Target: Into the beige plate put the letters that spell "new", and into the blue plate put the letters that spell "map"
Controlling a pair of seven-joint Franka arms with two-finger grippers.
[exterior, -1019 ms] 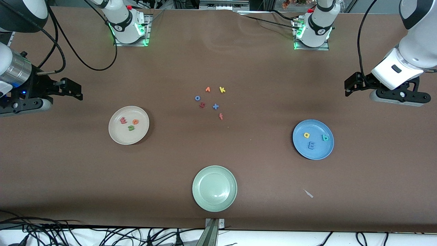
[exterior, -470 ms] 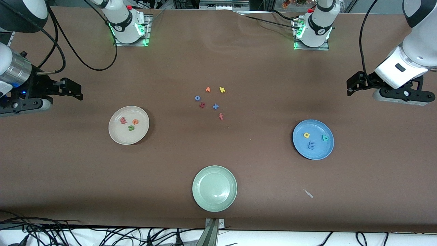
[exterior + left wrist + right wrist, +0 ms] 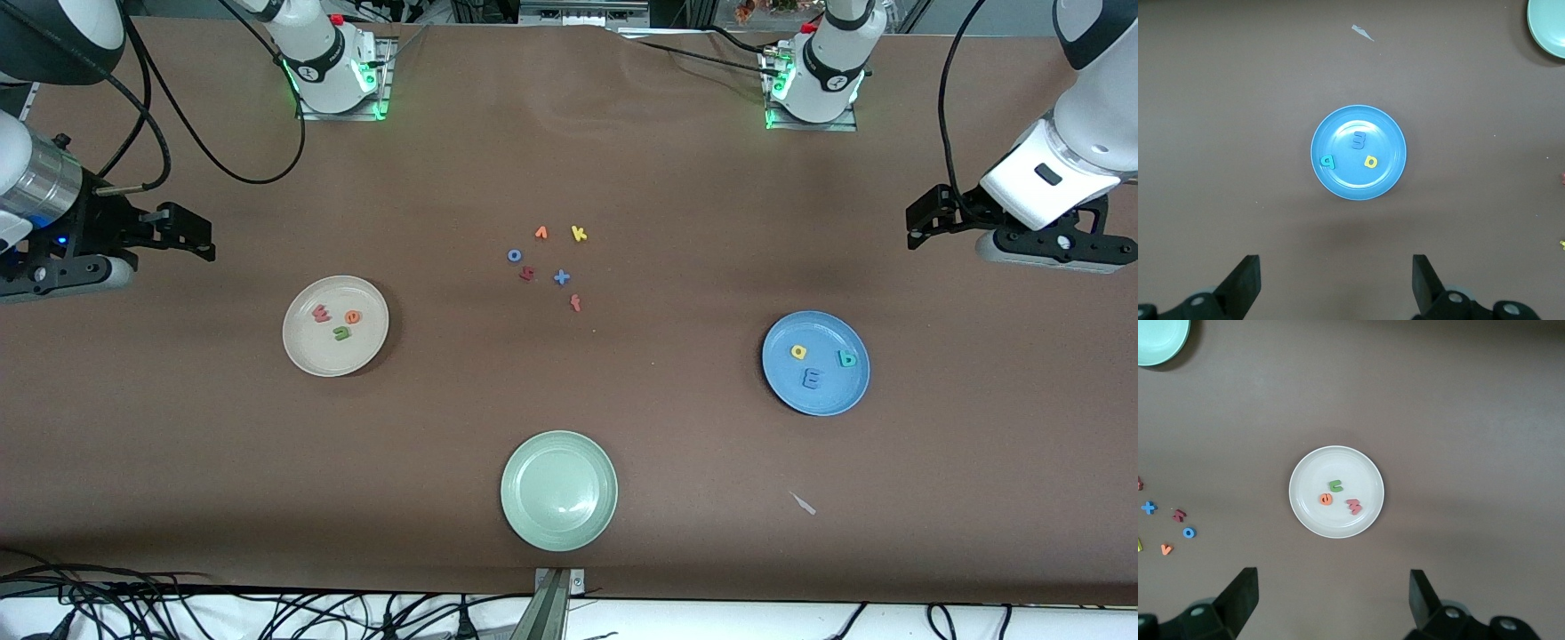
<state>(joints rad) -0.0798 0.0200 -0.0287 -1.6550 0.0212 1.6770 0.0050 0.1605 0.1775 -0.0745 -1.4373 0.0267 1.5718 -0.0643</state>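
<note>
Front view, contents relative to the pale green plate [image 3: 558, 490], which sits nearest the front camera at mid-table.

- Beige plate [image 3: 335, 325]: farther from the camera than the green plate, toward the right arm's end. Holds pinkish-red w [image 3: 321, 313], orange e [image 3: 353, 316] and green n [image 3: 341, 333], close together, apart from the rim.
- Blue plate [image 3: 815, 363]: farther than the green plate, toward the left arm's end. Holds yellow a [image 3: 798, 351], teal p [image 3: 847, 358] and blue m [image 3: 810, 380].
- Loose letters on the brown table [image 3: 622, 178], well apart from and farther than the green plate: orange v [image 3: 541, 233], yellow k [image 3: 579, 234], blue o [image 3: 514, 255], dark red squiggle [image 3: 526, 274], blue x [image 3: 561, 277], pinkish-red f [image 3: 575, 303].
- Small pale scrap [image 3: 804, 504]: beside the green plate, toward the left arm's end.
- Right gripper [image 3: 182, 233]: fingers spread wide, nothing between them, high over the table near the beige plate.
- Left gripper [image 3: 925, 220]: likewise released and empty, high over the table near the blue plate.
</note>
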